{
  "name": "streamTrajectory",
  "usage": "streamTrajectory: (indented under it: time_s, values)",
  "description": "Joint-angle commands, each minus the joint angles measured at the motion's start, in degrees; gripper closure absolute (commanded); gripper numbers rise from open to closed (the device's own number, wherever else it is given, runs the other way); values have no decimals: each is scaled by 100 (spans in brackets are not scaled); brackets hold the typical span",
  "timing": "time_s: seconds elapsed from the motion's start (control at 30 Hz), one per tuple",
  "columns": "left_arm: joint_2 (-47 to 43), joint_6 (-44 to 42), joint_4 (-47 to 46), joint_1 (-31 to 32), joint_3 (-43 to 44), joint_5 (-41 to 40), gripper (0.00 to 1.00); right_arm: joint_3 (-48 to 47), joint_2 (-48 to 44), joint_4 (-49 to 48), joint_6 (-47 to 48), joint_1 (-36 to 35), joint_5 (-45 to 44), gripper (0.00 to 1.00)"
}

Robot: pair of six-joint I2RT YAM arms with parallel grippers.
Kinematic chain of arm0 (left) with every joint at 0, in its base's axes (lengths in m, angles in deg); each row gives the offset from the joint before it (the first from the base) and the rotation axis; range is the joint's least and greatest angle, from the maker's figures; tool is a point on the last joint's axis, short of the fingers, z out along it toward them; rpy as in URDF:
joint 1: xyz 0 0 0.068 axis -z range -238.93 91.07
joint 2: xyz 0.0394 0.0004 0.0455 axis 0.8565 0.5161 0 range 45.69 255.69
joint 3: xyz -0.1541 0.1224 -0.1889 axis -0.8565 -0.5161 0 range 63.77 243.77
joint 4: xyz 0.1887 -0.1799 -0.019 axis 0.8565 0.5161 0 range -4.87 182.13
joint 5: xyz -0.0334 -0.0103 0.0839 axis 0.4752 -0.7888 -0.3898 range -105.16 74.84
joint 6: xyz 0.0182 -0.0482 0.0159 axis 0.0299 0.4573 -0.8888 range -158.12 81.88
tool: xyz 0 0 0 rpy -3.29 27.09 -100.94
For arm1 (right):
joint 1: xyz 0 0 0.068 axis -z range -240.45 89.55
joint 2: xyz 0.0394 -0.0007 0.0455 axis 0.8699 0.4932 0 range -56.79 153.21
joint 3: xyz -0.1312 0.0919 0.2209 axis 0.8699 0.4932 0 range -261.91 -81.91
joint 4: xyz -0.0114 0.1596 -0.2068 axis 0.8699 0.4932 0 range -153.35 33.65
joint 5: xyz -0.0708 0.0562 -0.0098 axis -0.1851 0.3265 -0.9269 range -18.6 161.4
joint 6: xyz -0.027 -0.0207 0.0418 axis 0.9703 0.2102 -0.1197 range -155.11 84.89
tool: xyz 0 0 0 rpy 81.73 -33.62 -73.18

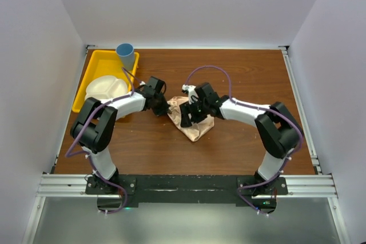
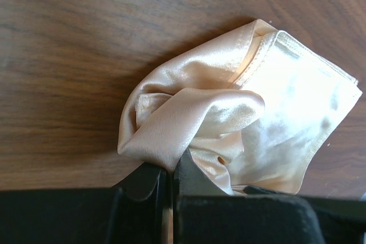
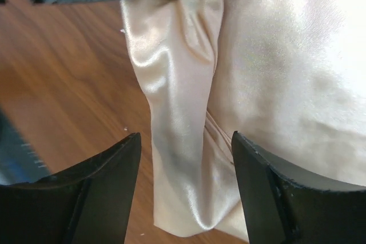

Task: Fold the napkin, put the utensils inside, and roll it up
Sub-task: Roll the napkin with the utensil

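Observation:
The peach-orange napkin [image 1: 197,128] lies crumpled and partly folded at the middle of the brown table. In the left wrist view the napkin [image 2: 286,101] is bunched, and my left gripper [image 2: 170,171] is shut on a twisted fold at its near edge. In the top view the left gripper [image 1: 166,110] is at the napkin's left corner. My right gripper [image 1: 187,117] is over the cloth's upper part. In the right wrist view it [image 3: 186,147] is open, its jaws straddling a raised fold of the napkin [image 3: 286,55]. No fork is in view.
A yellow tray [image 1: 86,78] at the back left holds a white divided plate [image 1: 106,88], with a blue cup [image 1: 125,54] at its far corner. Metal rails run along the table's sides and near edge.

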Motion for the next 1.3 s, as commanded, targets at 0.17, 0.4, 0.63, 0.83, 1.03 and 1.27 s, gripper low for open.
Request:
streamTrajectory:
  time_s: [0.17, 0.4, 0.63, 0.83, 1.03, 1.27]
  values:
    - [66, 238, 853, 4, 340, 65, 100, 135, -581, -42, 811, -1560, -3987, 27]
    - [154, 405, 941, 4, 384, 240, 100, -472, 227, 142, 1058, -2158, -4919, 26]
    - [225, 511, 1126, 4, 455, 205, 100, -543, 580, 63, 996, -2474, -5343, 33]
    - [260, 441, 1091, 4, 464, 311, 100, -490, 641, 125, 891, -2501, -5158, 45]
    - [-4, -402, 750, -39, 359, 178, 100, -279, 589, 29, 557, -1949, -3684, 86]
    - [-820, -1685, 19, -40, -90, -314, 65, 221, 597, -795, -286, -920, -908, 100]
